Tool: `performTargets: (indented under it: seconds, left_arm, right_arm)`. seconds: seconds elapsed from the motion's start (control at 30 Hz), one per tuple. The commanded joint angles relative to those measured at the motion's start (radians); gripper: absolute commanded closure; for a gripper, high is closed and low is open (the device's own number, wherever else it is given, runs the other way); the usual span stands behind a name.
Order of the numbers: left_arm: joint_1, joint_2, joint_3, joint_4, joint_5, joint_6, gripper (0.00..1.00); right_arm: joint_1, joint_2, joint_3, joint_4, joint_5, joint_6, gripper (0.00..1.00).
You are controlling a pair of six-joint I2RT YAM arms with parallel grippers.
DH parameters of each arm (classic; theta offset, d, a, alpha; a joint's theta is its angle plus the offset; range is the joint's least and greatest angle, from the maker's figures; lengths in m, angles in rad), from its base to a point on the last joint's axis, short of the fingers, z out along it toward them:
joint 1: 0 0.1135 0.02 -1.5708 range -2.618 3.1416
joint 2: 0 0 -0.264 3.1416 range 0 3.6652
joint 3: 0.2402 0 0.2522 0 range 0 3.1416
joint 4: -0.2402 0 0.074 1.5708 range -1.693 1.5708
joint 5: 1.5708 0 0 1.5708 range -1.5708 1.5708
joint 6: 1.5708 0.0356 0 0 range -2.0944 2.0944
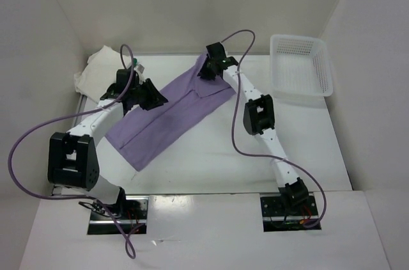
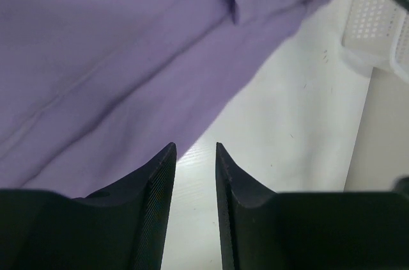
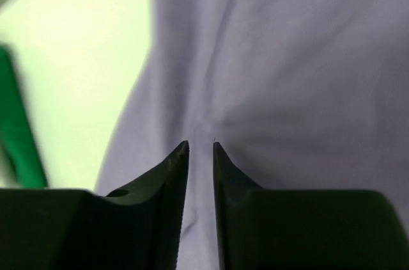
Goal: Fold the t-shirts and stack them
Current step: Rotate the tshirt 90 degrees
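My left claw (image 2: 195,148) apart over worktop (image 2: 287,123), beside purple shirt (image 2: 115,59). My right claw (image 3: 200,145) at shirt's far corner; whether clamped, I cannot tell.

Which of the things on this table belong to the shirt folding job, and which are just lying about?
Belong to the job: light purple cloth t-shirt, laid out diagonally; white-cream cloth t-shirt, folded at far left; bright green cloth t-shirt, only a sliver visible.
Just lying about: white plastic lattice basket, far right.

I see the spread shirt (image 1: 167,116) lying mid-table (image 1: 211,161), a folded shirt (image 1: 96,68) far left, the basket (image 1: 301,65) far right.
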Motion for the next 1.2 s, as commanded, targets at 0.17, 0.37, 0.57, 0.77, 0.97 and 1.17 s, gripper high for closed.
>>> performTargets:
  seconds: [0.17,0.37,0.57,0.77,0.97,1.17]
  left_arm:
    - [-0.008,-0.099,-0.011,-0.031,-0.016,0.018,0.61]
    - [-0.008,-0.124,-0.045,-0.043,-0.037,0.003,0.6]
    - [0.026,-0.182,-0.126,-0.074,-0.049,0.055,0.77]
    - [0.035,-0.214,-0.211,-0.109,-0.062,0.076,0.73]
    - [0.035,-0.257,-0.231,-0.129,-0.062,0.067,0.69]
    - [0.035,-0.277,-0.264,-0.12,-0.034,0.047,0.68]
  right_arm:
    - [0.088,-0.092,0.408,-0.29,0.017,-0.155,0.54]
    - [0.131,-0.526,-0.033,-0.171,0.013,-0.22,0.47]
    - [0.219,-1.035,-1.166,0.274,-0.055,-0.031,1.0]
    - [0.321,-0.973,-1.378,0.547,-0.158,0.131,0.65]
    - [0.367,-0.812,-1.346,0.621,-0.136,0.256,0.39]
    - [0.377,-0.685,-1.325,0.655,-0.041,0.363,0.43]
